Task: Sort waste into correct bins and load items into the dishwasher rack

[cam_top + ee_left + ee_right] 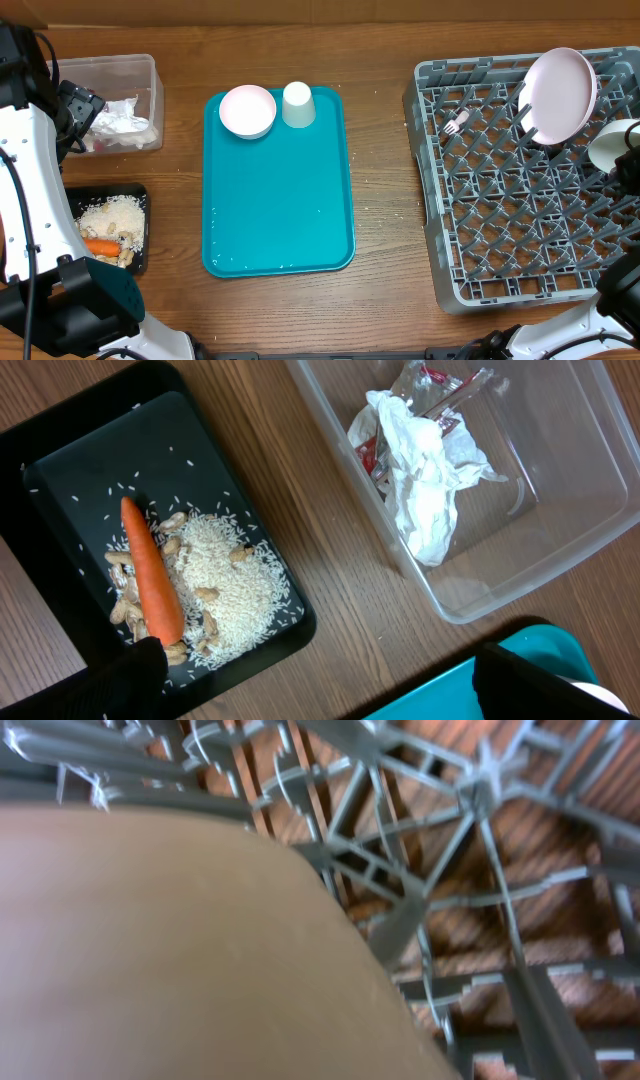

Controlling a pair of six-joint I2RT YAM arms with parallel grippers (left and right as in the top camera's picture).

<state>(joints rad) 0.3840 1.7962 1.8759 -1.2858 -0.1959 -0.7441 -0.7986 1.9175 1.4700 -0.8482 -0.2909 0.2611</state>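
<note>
The white item at the right gripper (pixel 612 146) is cropped at the overhead's edge and blurred close up.

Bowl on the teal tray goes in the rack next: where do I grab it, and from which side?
I would come from above and pinch the left rim of the bowl, one finger inside. It sits open side up, and the cup stands close on its right.

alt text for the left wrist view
A shallow black tray on a wooden table holds an orange carrot piece among white rice and peanuts. Beside it, a clear tub holds a crumpled white napkin and a red-and-white wrapper. A teal tray corner shows below.
</note>
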